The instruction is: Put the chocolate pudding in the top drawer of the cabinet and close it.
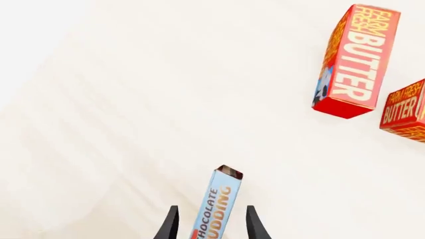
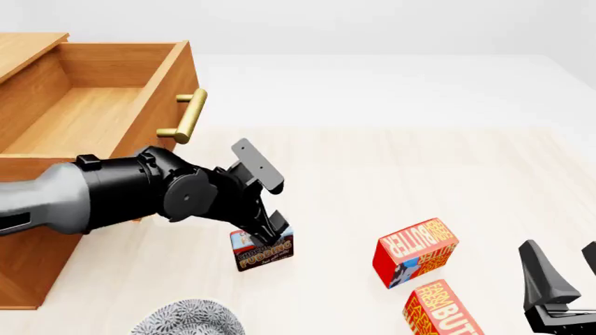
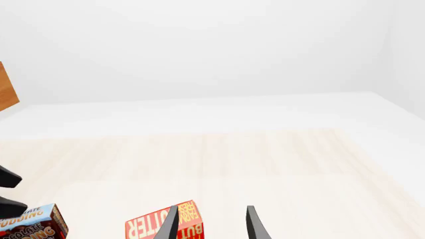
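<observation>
A pale wooden counter [image 2: 447, 174] is being viewed from the robot's side. At the far left, an orange-brown cabinet [image 2: 28, 272] is standing with its top drawer [image 2: 93, 112] pulled open, the brass handle [image 2: 186, 115] on its front being turned toward the middle of the counter. In front of the cabinet, the chocolate pudding [image 2: 264, 252] is being held upright on the counter by the left gripper [image 2: 270, 234], reaching down from above; in the left wrist view the thin box [image 1: 216, 209] is being framed closely by the two dark jaws, one on each side, though actual contact cannot be told. To the right of the pudding, two red butter boxes are lying close together, one farther [image 2: 416, 252] and one nearer [image 2: 442, 310]. The right gripper [image 2: 563, 269] is being kept low at the near right edge, its jaws spread apart with nothing between them. Part of a grey patterned dish [image 2: 186, 319] is being shown at the bottom edge.
</observation>
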{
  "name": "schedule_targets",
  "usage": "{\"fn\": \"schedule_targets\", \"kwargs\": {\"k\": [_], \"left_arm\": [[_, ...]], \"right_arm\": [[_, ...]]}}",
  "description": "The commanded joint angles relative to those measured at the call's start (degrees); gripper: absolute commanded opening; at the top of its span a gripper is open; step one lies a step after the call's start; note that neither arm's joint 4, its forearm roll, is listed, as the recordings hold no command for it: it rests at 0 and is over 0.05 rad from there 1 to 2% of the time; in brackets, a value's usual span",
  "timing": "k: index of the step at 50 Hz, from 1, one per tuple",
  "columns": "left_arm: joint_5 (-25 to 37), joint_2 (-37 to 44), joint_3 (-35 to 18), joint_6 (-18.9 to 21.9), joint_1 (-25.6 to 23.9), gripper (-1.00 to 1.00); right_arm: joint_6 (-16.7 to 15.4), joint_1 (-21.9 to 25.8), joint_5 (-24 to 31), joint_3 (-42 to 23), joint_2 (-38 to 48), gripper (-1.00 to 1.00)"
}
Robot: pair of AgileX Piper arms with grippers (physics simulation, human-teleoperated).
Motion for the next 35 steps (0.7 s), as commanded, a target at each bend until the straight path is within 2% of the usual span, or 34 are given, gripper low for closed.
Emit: {"fn": "schedule_targets", "kwargs": {"k": [1,35], "left_arm": [[-3.83,1.62,3.03,-0.78,0.84,1.00],[-7.27,5.87,4.73,-3.67,-0.44,1.00]], "right_arm": [[-0.43,-0.06,-0.08,0.02,-0.17,1.00],[-0.43,-0.06,-0.08,0.02,-0.17,1.00]]}}
